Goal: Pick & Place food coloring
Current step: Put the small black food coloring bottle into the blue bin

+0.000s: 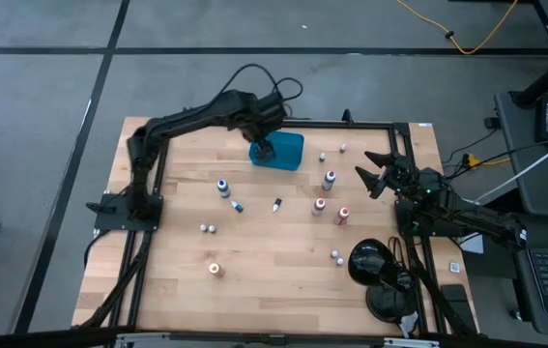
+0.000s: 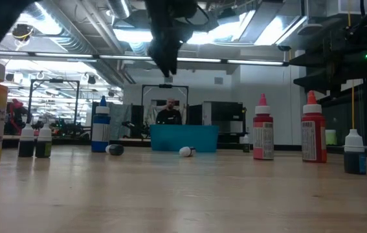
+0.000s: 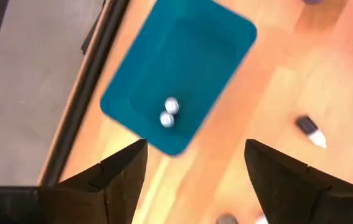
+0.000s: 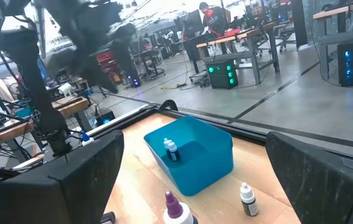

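The teal tray (image 1: 288, 151) sits near the table's far edge. Two white-capped vials (image 3: 169, 112) stand inside it, also seen as vials (image 4: 171, 149) in the right wrist view. My left gripper (image 1: 264, 150) hovers open over the tray's left end, its fingers (image 3: 123, 177) empty, and it hangs above the tray (image 2: 183, 138) in the low view. Other food coloring stands or lies on the wood: a blue bottle (image 1: 223, 186), a purple-capped bottle (image 1: 329, 179), two red bottles (image 1: 320, 206), an orange bottle (image 1: 215, 270), and small vials (image 1: 207, 228). My right gripper (image 1: 375, 174) waits open at the table's right side.
Two vials lie on their sides mid-table (image 1: 238, 206) (image 1: 276, 205). More small vials stand right of the tray (image 1: 323, 156) and near the right front (image 1: 336, 256). Black round objects (image 1: 370, 263) sit at the near right corner. A black frame (image 1: 370, 123) edges the table. A person (image 2: 169, 111) sits in the room beyond.
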Controlling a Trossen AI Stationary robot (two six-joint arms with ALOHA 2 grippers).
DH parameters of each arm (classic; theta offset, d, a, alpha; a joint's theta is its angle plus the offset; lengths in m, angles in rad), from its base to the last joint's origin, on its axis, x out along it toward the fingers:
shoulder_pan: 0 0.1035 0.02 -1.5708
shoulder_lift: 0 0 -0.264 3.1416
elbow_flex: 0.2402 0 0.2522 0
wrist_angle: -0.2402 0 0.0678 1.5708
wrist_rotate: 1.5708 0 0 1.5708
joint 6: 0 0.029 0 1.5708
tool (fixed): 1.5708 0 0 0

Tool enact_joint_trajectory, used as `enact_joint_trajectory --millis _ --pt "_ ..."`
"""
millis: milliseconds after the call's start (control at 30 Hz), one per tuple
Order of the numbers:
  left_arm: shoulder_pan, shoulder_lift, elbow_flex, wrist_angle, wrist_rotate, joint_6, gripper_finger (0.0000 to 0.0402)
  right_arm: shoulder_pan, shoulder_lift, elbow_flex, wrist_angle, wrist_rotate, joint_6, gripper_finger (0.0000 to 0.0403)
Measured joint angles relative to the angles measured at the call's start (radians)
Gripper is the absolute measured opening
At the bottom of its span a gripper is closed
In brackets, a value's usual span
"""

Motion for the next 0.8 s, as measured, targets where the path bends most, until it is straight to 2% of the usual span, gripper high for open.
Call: enact_joint_trajectory --millis 233,433,633,800 --pt "-0.028 -0.199 -0.269 0.012 -0.004 -0.223 0.0263 0.000 0.000 0.000 0.000 0.000 0.000 0.0392" --pt "-0.046 -0.338 -0.447 -0.084 0.011 -0.490 0.0263 0.000 0.000 0.000 0.000 0.000 0.000 0.0392" --pt "-0.144 -0.454 -0.576 -0.137 0.020 -0.695 0.0263 0.000 0.000 0.000 0.000 0.000 0.000 0.0392" --pt "-0.253 -0.513 -0.683 -0.137 0.056 -0.807 0.0261 0.000 0.000 0.000 0.000 0.000 0.000 0.0392"
